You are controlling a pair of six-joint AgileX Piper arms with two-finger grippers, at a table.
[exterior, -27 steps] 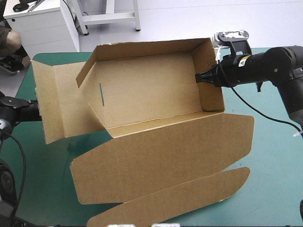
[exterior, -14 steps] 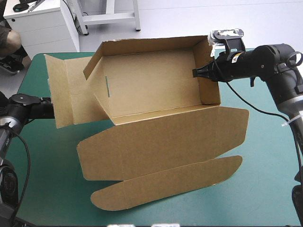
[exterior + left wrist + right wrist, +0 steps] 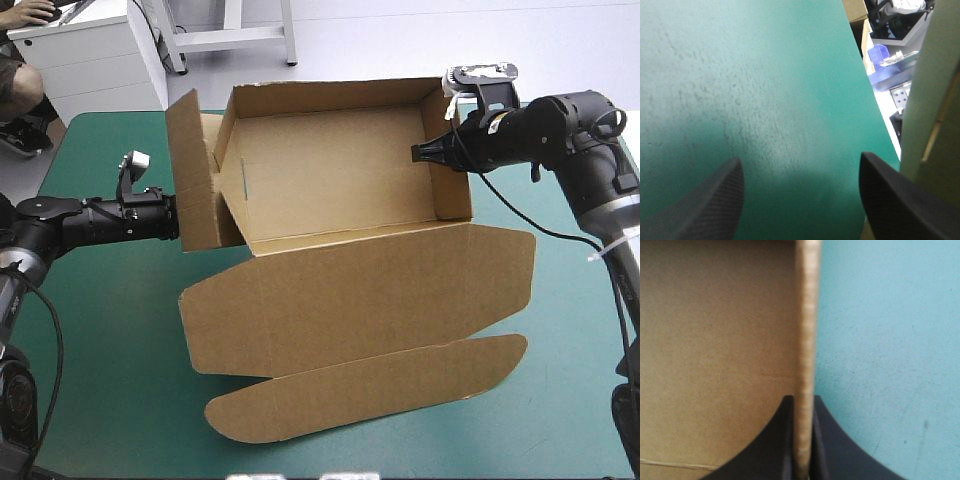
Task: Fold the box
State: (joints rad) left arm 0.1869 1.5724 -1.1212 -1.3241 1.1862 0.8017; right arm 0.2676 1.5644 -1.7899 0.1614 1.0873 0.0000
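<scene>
The end flap (image 3: 192,170) of the brown cardboard box (image 3: 340,190) is now raised by the open left hand (image 3: 172,216) — tuck-ready — its opposite wall (image 3: 452,188) pinched by the right hand (image 3: 420,153).

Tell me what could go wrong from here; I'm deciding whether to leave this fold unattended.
The left end effector is open, beside the raised left flap without gripping it, so that flap could drop outward. The right end effector pinches just the edge of the right wall; the box might pivot or the board crease there.
</scene>
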